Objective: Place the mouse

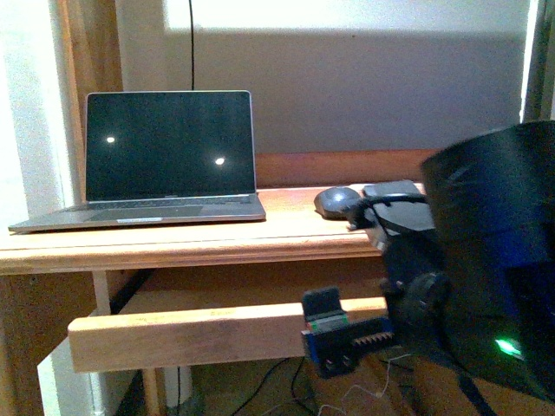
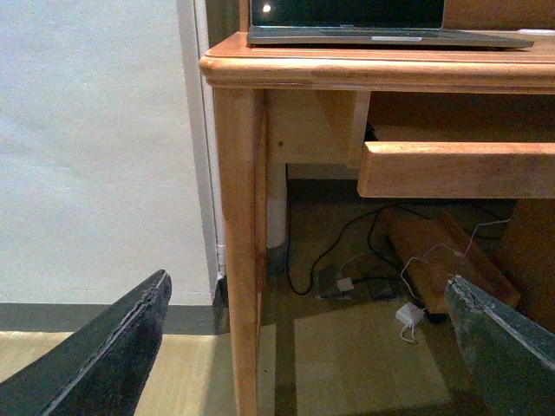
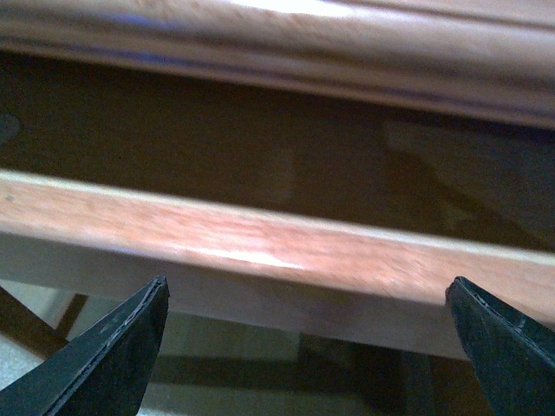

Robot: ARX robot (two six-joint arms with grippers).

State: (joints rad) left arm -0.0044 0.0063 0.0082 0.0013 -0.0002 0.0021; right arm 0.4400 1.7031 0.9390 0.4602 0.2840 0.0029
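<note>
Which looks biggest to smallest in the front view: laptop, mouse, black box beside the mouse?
1. Open grey laptop, clearly largest.
2. and 3. Small dark grey domed mouse and flat black box look alike; the arm partly hides the box, so unranked.

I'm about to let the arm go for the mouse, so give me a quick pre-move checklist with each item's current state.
1. Mouse located on the desk, right of the laptop: ok.
2. Mouse free, nothing gripping it: ok.
3. Right end effector open and empty: ok.
4. Left end effector open and empty: ok.
5. Right end effector above the desktop: not ok, it faces the rail below.
6. Dark object beside the mouse leaves room: cannot tell.
</note>
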